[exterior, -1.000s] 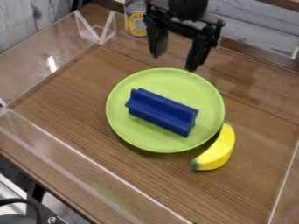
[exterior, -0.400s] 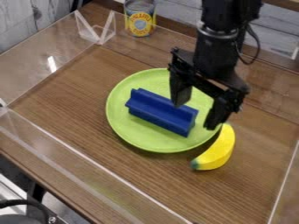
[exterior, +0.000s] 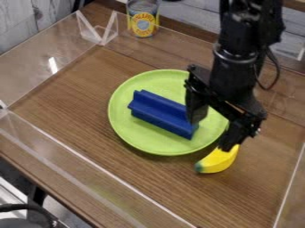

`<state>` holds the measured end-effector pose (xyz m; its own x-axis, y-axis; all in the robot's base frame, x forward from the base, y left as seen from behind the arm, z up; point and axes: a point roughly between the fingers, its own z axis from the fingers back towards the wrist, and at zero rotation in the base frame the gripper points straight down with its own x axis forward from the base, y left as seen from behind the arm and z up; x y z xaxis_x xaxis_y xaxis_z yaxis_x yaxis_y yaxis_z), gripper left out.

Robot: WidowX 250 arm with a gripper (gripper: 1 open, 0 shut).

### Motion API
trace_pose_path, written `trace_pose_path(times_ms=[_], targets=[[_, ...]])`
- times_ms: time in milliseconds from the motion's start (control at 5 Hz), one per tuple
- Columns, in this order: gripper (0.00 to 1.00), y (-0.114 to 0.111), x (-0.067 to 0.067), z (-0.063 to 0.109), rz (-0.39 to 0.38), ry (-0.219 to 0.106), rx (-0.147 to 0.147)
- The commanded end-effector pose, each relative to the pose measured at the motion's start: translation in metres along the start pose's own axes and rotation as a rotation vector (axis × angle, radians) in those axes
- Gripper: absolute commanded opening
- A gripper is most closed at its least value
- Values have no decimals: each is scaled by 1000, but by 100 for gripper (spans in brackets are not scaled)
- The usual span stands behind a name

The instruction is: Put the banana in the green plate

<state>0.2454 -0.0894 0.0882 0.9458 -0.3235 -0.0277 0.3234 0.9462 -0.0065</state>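
We hold our claw (exterior: 215, 130) spread open above the banana (exterior: 217, 160), which lies on the wooden surface (exterior: 113, 165) just right of the green plate (exterior: 149, 141); a blue block (exterior: 162, 113) sits on the plate.

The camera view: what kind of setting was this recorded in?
Probably a tabletop robot workspace: a black robot arm reaches over a brown wooden surface holding a green plate with a blue block, and dark cables lie at the corner.
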Motion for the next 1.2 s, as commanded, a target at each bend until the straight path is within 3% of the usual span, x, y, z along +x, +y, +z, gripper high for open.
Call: trace_pose_path(times_ms=[0,1000], targets=[[100,-7,3,4,-4,-54,-4],[100,-12,13,-48,-22,-94,-25]])
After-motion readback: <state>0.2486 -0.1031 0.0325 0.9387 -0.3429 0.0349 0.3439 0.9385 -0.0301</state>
